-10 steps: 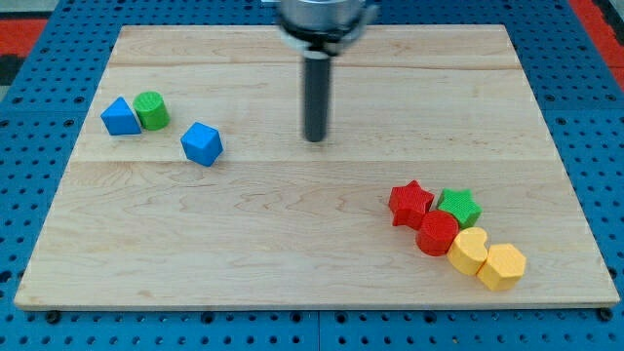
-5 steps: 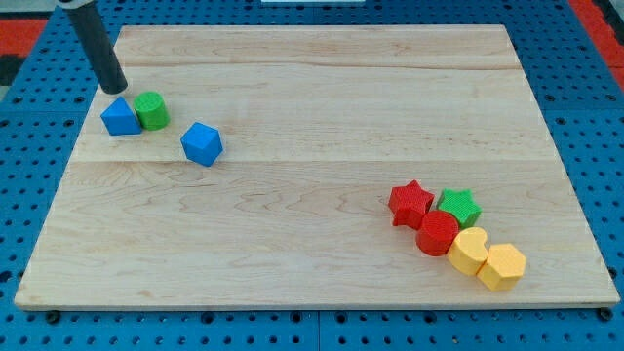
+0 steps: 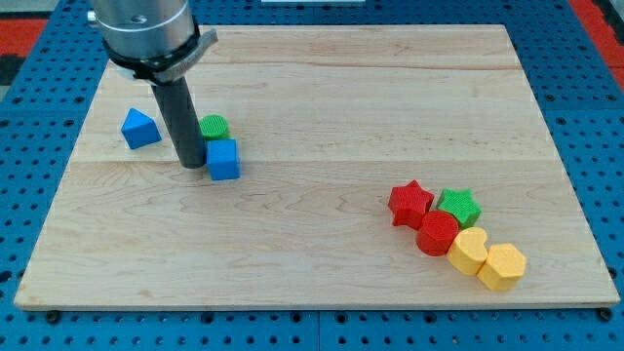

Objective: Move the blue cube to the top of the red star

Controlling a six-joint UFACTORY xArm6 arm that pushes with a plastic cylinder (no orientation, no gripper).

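Note:
The blue cube [image 3: 223,159] lies on the wooden board [image 3: 312,263] left of centre. My tip [image 3: 189,165] rests just to the cube's left, touching or nearly touching it. A green cylinder [image 3: 214,128] sits right above the cube, against its top edge. The red star [image 3: 410,203] lies far off at the lower right, at the left end of a cluster of blocks.
A blue triangular block [image 3: 139,128] lies left of my rod. By the red star are a green star [image 3: 458,207], a red cylinder [image 3: 438,234], a yellow heart-like block [image 3: 469,251] and a yellow hexagon [image 3: 501,266].
My tip went from the centre to the top left, then down to the cube's left. The green cylinder and blue cube have shifted right; the blue triangle moved slightly right.

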